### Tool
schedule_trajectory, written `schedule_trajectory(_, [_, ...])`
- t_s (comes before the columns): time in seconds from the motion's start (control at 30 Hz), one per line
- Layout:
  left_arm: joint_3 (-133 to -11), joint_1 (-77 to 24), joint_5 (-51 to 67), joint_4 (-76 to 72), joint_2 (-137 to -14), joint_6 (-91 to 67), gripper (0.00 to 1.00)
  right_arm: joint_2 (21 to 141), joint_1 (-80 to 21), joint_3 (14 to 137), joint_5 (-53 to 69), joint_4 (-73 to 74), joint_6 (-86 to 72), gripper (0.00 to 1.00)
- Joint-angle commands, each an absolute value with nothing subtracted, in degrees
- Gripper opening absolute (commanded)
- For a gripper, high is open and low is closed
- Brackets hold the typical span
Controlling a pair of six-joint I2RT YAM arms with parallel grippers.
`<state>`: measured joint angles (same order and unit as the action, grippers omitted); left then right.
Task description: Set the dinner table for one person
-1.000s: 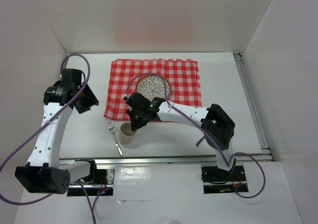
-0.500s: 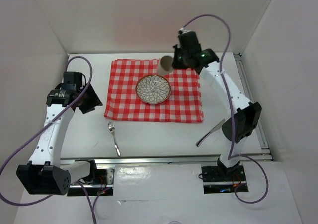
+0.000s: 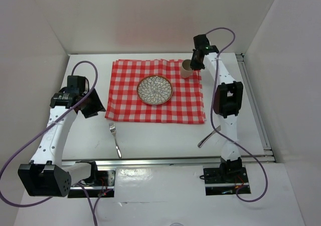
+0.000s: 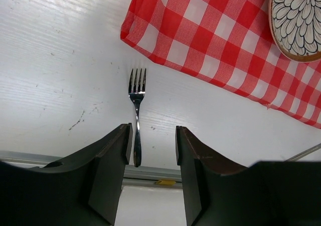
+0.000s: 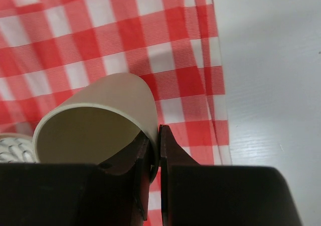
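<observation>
Beige cup (image 3: 186, 68), patterned plate (image 3: 155, 89), steel fork (image 3: 115, 138): one each.

White dinner table (image 3: 85, 136), metal rails (image 3: 165, 161) along its edges. Directly on it: checked cloth (image 3: 185, 105); fork (image 3: 116, 141) near the cloth's near-left corner, tines toward it; metal utensil (image 3: 208, 137) off the cloth's near-right corner.

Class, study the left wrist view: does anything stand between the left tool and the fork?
Nothing visible does. The fork lies on the bare dinner table, showing between the open left tool's fingers; the checked cloth lies beyond its tines, apart.
</observation>
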<state>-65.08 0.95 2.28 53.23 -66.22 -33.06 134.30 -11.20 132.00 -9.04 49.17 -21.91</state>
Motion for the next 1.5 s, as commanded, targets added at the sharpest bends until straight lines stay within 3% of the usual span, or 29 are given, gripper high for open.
schedule_trajectory(0.0, [-64.69, 0.88, 2.72, 52.29, -65.65, -31.73, 0.56, 134.12, -8.71, 137.64, -7.39, 49.48, -23.55, 0.00])
schedule_trajectory(0.7, [-63.46, 0.88, 3.96, 49.66, -67.94, -32.78, 0.56, 142.47, -7.29, 140.45, -4.75, 48.17, -21.01, 0.00])
schedule_trajectory(0.83, [-63.46, 0.88, 4.48, 49.66, -67.94, -32.78, 0.56, 140.90, -7.29, 139.93, -4.22, 46.59, -21.01, 0.24])
schedule_trajectory(0.87, [-62.93, 0.88, 5.00, 49.14, -67.94, -32.26, 0.56, 140.89, -7.82, 139.92, -4.22, 46.06, -21.01, 0.34])
schedule_trajectory(0.97, [-62.41, 0.35, 5.71, 49.13, -67.94, -31.73, 0.56, 139.49, -7.82, 139.92, -3.00, 44.83, -21.01, 0.44])
schedule_trajectory(1.13, [-61.17, 0.35, 5.71, 49.13, -67.94, -31.20, 0.56, 138.87, -8.35, 141.24, -2.02, 44.30, -21.01, 0.76])
schedule_trajectory(1.37, [-57.40, -2.72, 3.52, 49.75, -65.31, -33.57, 0.60, 128.60, -9.40, 141.24, -1.23, 39.82, -21.01, 0.97])
schedule_trajectory(1.47, [-52.66, -4.73, 2.21, 49.14, -64.60, -36.99, 0.60, 122.37, -9.40, 141.77, -1.23, 38.50, -21.01, 1.00])
